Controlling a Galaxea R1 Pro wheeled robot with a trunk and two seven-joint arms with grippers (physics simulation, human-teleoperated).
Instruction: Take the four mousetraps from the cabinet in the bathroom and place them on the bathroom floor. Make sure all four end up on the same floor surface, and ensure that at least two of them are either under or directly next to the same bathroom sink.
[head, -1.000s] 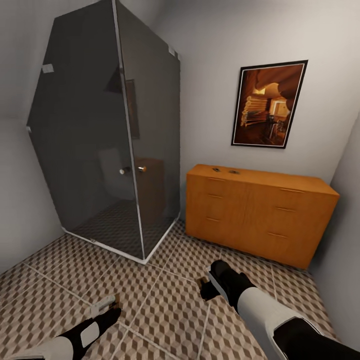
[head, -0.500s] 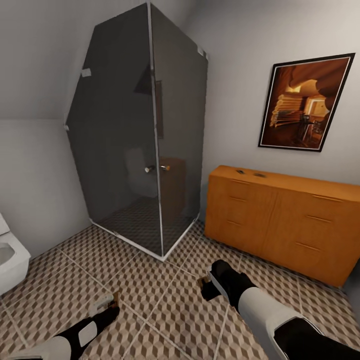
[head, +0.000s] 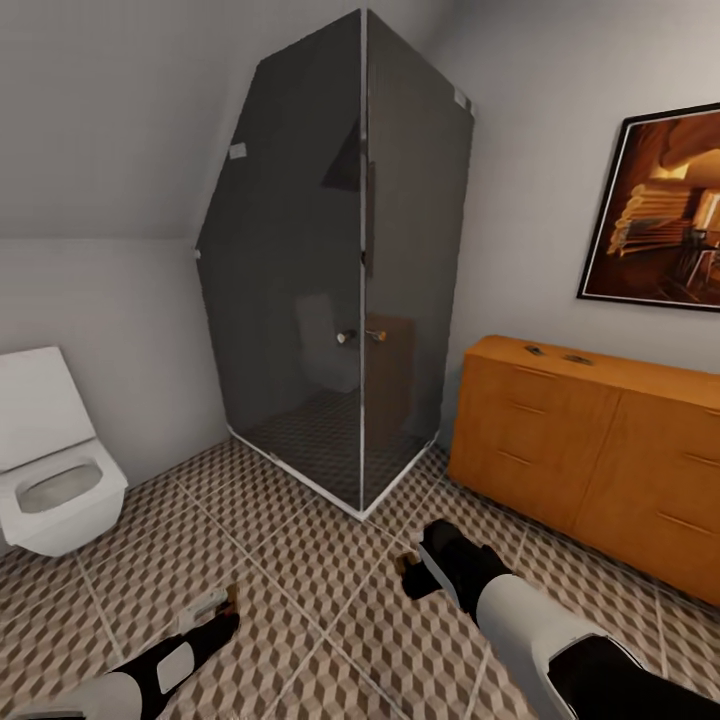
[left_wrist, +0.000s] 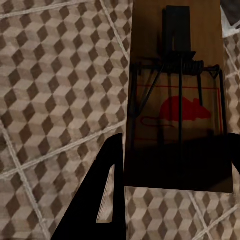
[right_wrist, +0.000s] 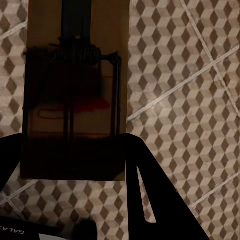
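left gripper (left_wrist: 175, 165): clamped on a mousetrap (left_wrist: 177, 100)
right gripper (right_wrist: 70, 155): clamped on second mousetrap (right_wrist: 75, 85) — above bathroom floor (head: 300, 590)
cabinet (head: 590, 450): two more traps on top

Head view has swung leftward over the last second; the whole scene slides right in frame, which is camera motion, not the things moving.

Toilet (head: 55, 460): absent a second ago, a sliver at the frame edge half a second ago, now mostly in view with lid up, well off to the left of the left claw (head: 222, 604).

Shower enclosure (head: 350, 270): drifted from ahead-left of the claws to straight ahead of them.

Cabinet (head: 600, 460): shifted from ahead of the right claw (head: 408, 578) to its right, far end now cut by the frame edge.

Framed picture (head: 665, 225): likewise pushed right and now cropped.
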